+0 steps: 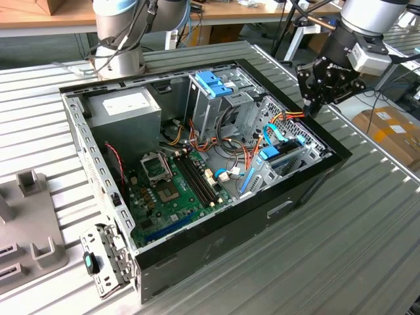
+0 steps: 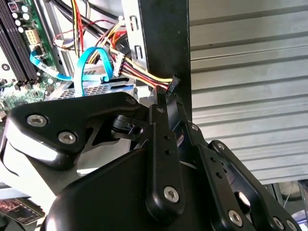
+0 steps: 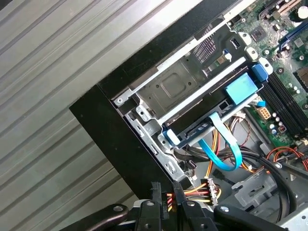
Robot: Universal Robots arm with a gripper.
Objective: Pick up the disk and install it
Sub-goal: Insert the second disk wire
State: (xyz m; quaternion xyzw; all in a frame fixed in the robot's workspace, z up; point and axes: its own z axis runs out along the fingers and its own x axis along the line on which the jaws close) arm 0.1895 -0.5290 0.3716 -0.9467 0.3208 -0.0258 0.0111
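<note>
Pinching the power connector (image 3: 166,198) at lower centre, the claw (image 3: 163,188) risked snagging wires beside the disk (image 3: 211,113).

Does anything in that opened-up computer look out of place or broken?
Nothing looks broken. The computer case lies on its side with its panel off, so the green board and loose cables are exposed. The gripper holds a black plug on coloured wires at the case's edge, near the disk in its bay.

No text, label or number can be read anywhere here.
</note>
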